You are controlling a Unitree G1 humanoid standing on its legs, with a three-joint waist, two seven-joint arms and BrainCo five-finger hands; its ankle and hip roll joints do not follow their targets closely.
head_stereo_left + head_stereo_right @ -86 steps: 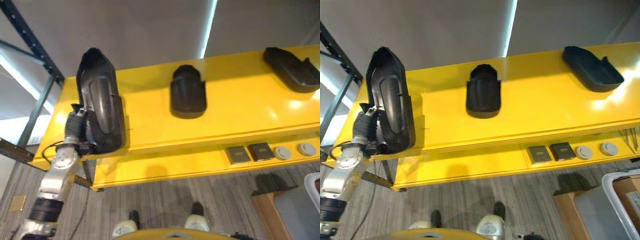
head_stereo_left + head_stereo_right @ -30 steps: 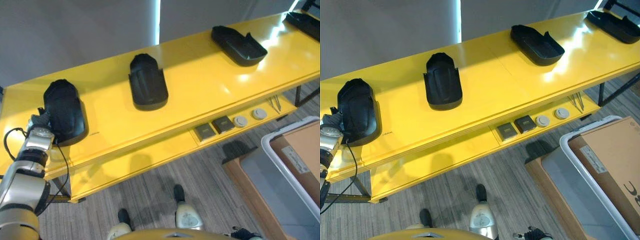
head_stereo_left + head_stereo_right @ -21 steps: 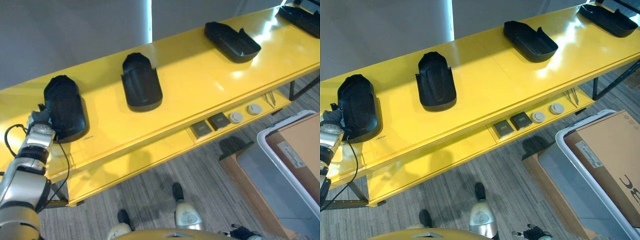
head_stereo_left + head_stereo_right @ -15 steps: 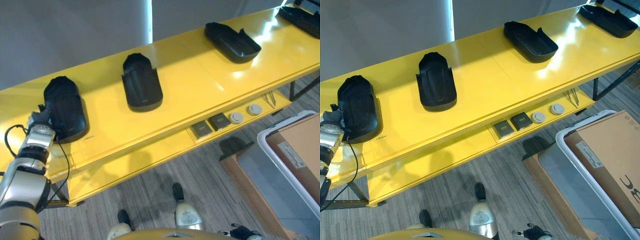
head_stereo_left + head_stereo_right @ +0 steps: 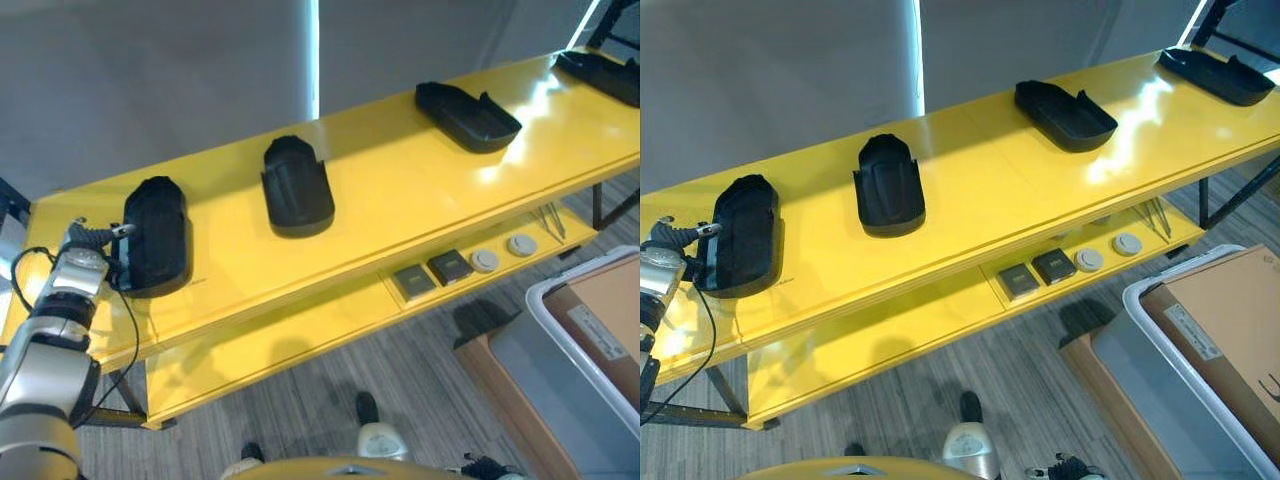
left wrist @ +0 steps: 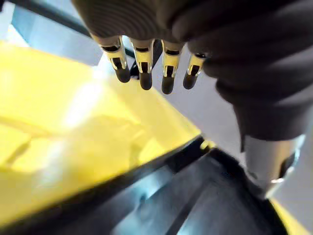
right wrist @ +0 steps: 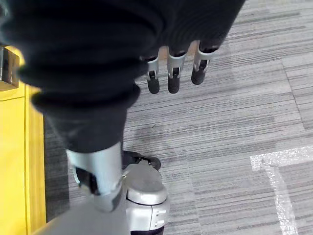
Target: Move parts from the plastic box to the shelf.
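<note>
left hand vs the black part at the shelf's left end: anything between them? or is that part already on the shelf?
Nothing visible between them. The left hand sits right beside the leftmost black part, fingers straight in its wrist view. That part already lies flat on the yellow shelf, in a row with three other black parts, so no gap is left to cross.

Silver-grey arm, dark ribbed wrist cover, left hand (image 6: 146, 63) silver fingers dark-tipped
</note>
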